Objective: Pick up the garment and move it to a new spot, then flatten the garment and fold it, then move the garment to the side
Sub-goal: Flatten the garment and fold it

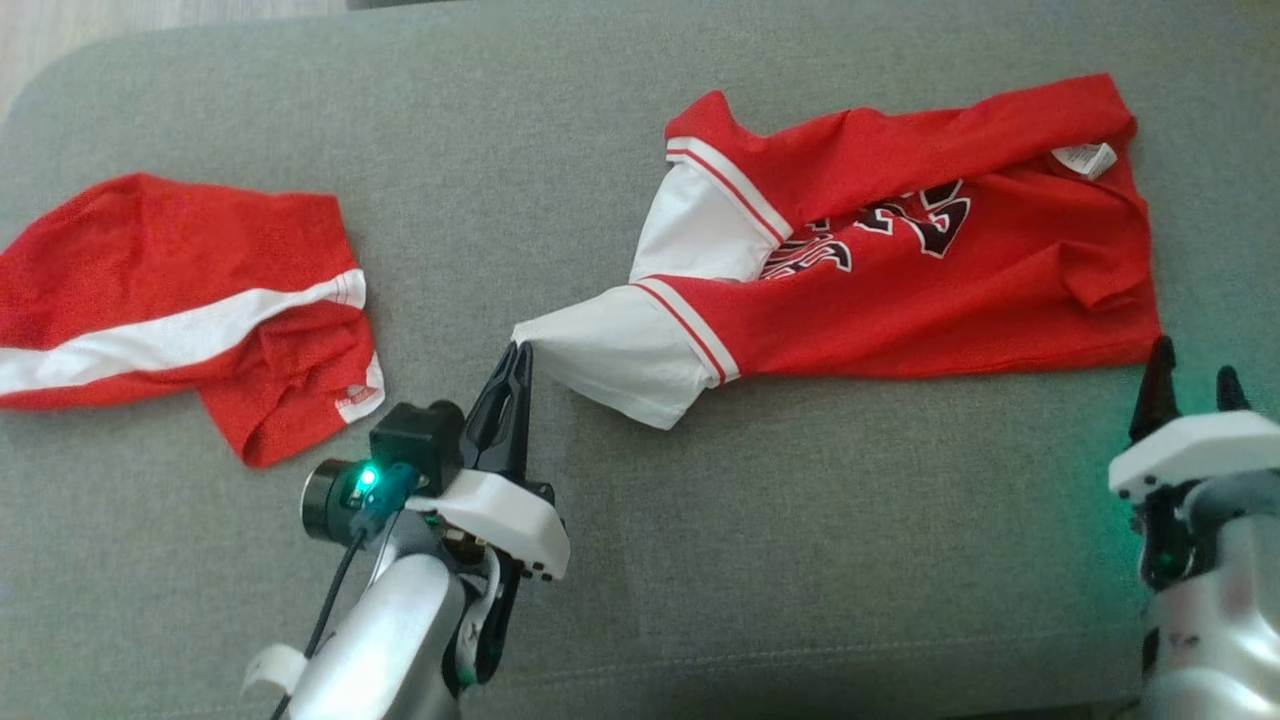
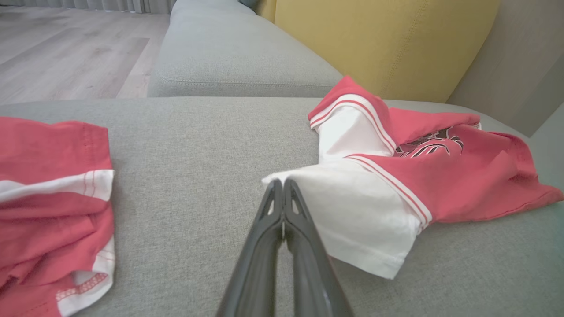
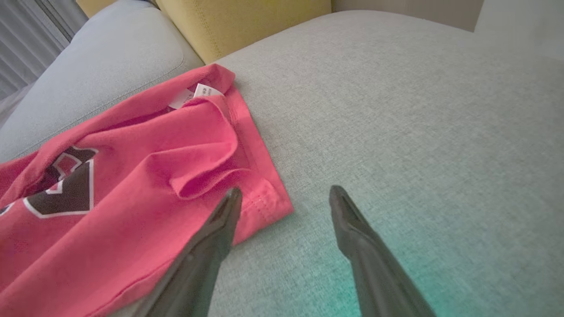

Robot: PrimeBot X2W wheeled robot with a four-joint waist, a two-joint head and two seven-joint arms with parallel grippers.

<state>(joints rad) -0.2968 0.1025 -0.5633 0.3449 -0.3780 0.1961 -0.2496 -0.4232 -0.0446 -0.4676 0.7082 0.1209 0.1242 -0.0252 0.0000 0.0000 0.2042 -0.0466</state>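
Note:
The garment (image 1: pixel 930 290) is a red jersey shirt with white sleeves and dark lettering, lying rumpled across the grey sofa seat (image 1: pixel 800 520). My left gripper (image 1: pixel 520 348) is shut on the tip of the near white sleeve (image 1: pixel 610 350), which is drawn out to a point toward it. The left wrist view has the closed fingertips (image 2: pixel 282 181) at that sleeve (image 2: pixel 357 211) corner. My right gripper (image 1: pixel 1193 360) stands open at the shirt's lower right hem corner. In the right wrist view its left finger (image 3: pixel 220 224) overlaps the red hem (image 3: pixel 264 202); the other finger is over bare sofa.
A second red piece with a white stripe (image 1: pixel 170 290) lies crumpled at the far left (image 2: pixel 44 198). A yellow cushion (image 2: pixel 387 44) stands behind the seat. Wooden floor (image 2: pixel 66 48) lies beyond the sofa's left end. Bare grey seat stretches between the two red pieces.

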